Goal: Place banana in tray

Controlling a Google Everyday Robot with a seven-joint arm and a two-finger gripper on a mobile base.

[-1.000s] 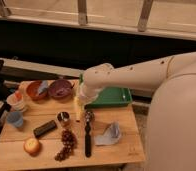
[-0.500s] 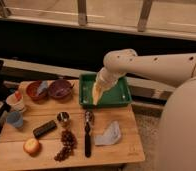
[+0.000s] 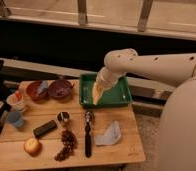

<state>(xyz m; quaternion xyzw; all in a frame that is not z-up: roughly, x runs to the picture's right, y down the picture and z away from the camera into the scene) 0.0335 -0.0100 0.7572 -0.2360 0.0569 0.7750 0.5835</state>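
One arm reached over the green tray (image 3: 122, 99), its pincer (image 3: 99, 93) high above the tray's nine o'clock side.
The pale banana (image 3: 97, 93) hung at the pincer above the tray's left part, its long axis near upright, running from twelve to six o'clock; which end tapered was hard to make out. I cannot tell how the pincer's fingers stood, as the wrist hid them. The arm covered the tray's far rim. On the tabletop (image 3: 123, 146), the purple bowl (image 3: 60, 89) sat just beside the tray at nine o'clock.
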